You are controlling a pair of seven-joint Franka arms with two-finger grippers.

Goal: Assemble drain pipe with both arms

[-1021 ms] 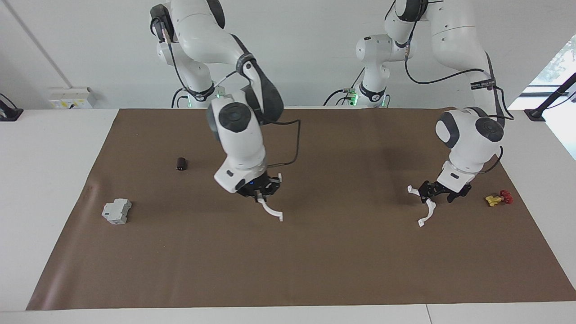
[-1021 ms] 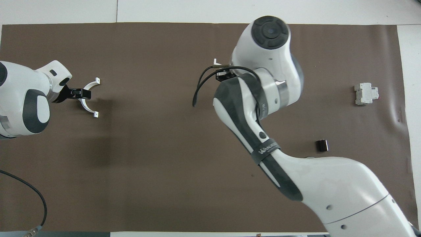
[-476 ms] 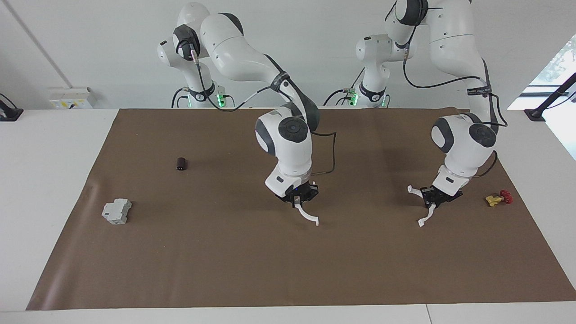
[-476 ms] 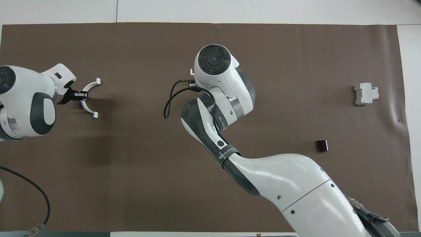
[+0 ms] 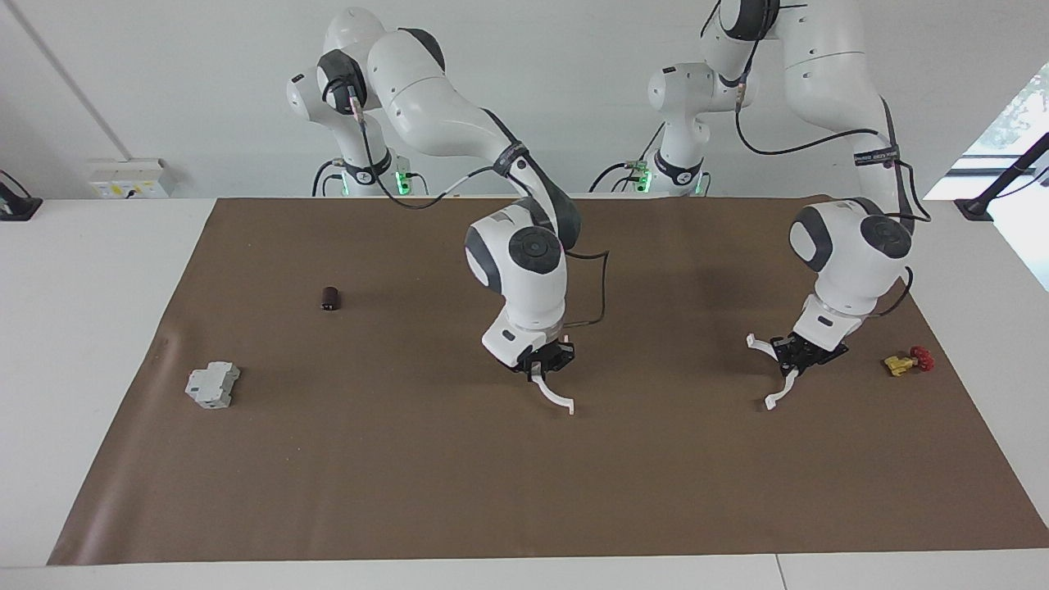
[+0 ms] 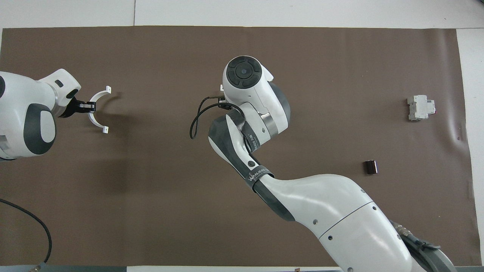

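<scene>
Gripping now: left gripper [image 5: 793, 359] newly clamped on its arc [image 5: 778, 385], right gripper [image 5: 542, 367] carrying its arc [image 5: 556, 397] mid-mat — joining next.

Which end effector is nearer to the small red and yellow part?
Left. The left end effector, shut on a white arc, hangs just beside the red and yellow part; the right end effector is over mid-table.

A white worktop [image 5: 98, 270] carries a brown mat [image 5: 524, 483] that covers most of it. On the mat a grey block [image 5: 212, 385] and a small dark cylinder [image 5: 330, 297] lie toward the right arm's end, well apart from the right fingers. A small yellow and red part [image 5: 905, 361] lies just beside the left fingers.
</scene>
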